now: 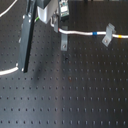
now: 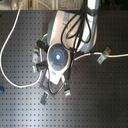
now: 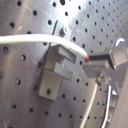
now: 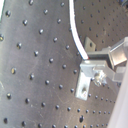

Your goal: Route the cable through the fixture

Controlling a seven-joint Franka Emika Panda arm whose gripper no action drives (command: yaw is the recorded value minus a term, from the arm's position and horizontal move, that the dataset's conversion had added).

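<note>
The white cable [image 1: 80, 33] runs from my gripper [image 1: 56, 27] toward the first exterior view's right, with a blue band [image 1: 95, 34] and a yellow band [image 1: 120, 36]. Between the bands it passes a grey fixture clip [image 1: 106, 39]. Another grey fixture [image 1: 64, 44] stands just below the gripper. In the first wrist view the cable [image 3: 35, 39] arcs over this fixture [image 3: 56, 67] into the gripper [image 3: 90, 62], which is shut on it. The second wrist view shows the cable [image 4: 74, 25] ending at the fingers [image 4: 102, 57] beside the fixture [image 4: 85, 82].
A black perforated board [image 1: 75, 95] carries everything. The arm's black link [image 1: 26, 37] slants down at the first exterior view's left, by another stretch of cable [image 1: 7, 72]. From above, the arm's body [image 2: 57, 55] hides the middle, with several small clips [image 2: 66, 92] around it.
</note>
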